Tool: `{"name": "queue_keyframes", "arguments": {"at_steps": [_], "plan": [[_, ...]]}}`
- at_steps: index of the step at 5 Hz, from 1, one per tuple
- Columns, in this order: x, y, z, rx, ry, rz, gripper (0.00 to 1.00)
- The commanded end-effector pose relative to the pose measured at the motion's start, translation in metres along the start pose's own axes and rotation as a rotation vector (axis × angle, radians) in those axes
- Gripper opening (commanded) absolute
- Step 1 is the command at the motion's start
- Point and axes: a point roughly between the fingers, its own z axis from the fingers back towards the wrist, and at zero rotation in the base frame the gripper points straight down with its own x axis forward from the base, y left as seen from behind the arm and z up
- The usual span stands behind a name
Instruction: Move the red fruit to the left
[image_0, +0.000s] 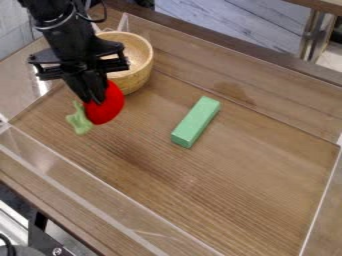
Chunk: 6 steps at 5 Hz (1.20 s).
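Black robot arm (60, 25) reached down from the top left, and its hand (91, 96) was clenched on the red fruit (104, 102), jaws pinched tight at the fruit's upper left side. The red fruit sat at the left part of the table (214, 190), just in front of the wooden bowl (130, 58) and close to its near rim; the hand covered the fruit's top, so only its right and lower part showed. The fruit's light-green leafy stem (80, 123) stuck out low and to the left, hanging below the hand. Whether the fruit was lifted clear of the table or touching it could not be told for sure from this single view, though it looked slightly raised. The bowl stood at the back left, partly hidden by the arm, inside looked empty as far as visible. A light-green block (195, 121) lay flat on the table to the right of the fruit, well apart from it, set diagonally with its far end pointing toward the back right. The table was brown wood grain with a clear low wall (27, 160) running along the front and left edges. Hand pointed steeply downward, cross-shaped black body just above the fingers.
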Motion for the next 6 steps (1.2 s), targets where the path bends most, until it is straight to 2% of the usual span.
{"name": "queue_keyframes", "arguments": {"at_steps": [1, 3, 5, 6], "plan": [[0.003, 0.003, 0.009, 0.003, -0.045, 0.020, 0.00], [0.019, 0.002, -0.004, 0.007, -0.043, 0.054, 0.00], [-0.001, -0.002, -0.028, -0.007, -0.010, -0.047, 0.00], [-0.004, 0.000, -0.016, -0.033, -0.010, -0.068, 0.00]]}}
